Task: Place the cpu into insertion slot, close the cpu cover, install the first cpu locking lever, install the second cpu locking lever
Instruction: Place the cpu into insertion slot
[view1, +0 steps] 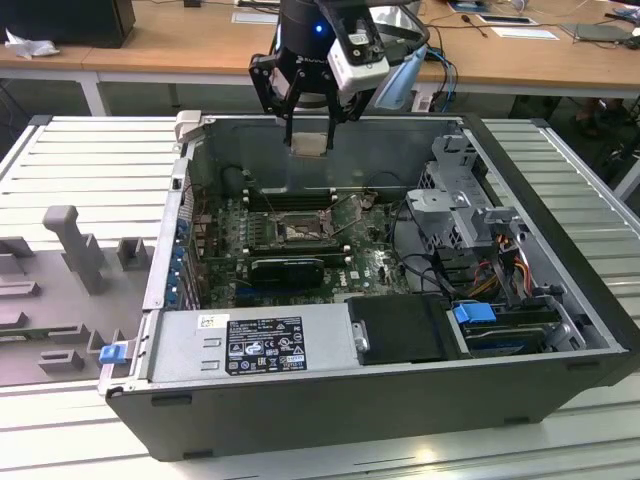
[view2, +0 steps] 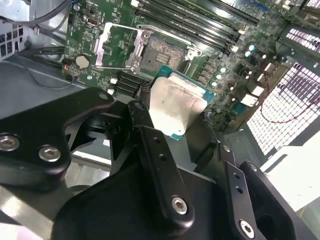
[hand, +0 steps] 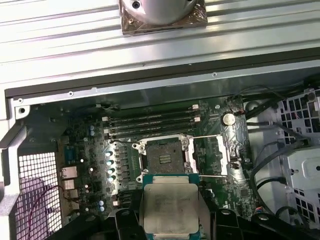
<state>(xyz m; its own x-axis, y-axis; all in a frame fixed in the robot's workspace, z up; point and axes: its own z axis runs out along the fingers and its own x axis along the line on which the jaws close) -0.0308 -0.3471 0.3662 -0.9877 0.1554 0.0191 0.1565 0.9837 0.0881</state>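
While the gripper (view1: 308, 138) hung over the inside of the open computer case (view1: 350, 410), its fingers were pinched on two opposite edges of the cpu (view2: 175, 107). The chip sat flat between them, silvery top up, well above the motherboard (view1: 370, 265) and short of the insertion slot (hand: 165, 156).

The hold was on thin edges alone, so I judged a slip to be the main risk. A jolt or a skewed descent could have tilted the chip or dropped it onto the bare contacts. A slight twist would probably have left it riding on the metal rim instead of seating. The cpu cover (hand: 212, 155) lay swung open just beside the slot. A finger coming down off-line could have caught it, or the long memory slots (hand: 150, 122) along the slot's other side.

The case held the motherboard on its floor and a grey power supply (view1: 260, 345) along its near wall. A metal drive cage (view1: 460, 200) with loose cables sat at the exterior view's right. The insertion slot itself held nothing. On the slatted bench (view1: 560, 150), beside the case at the exterior view's left edge, lay a grey moulded fixture (view1: 70, 250).
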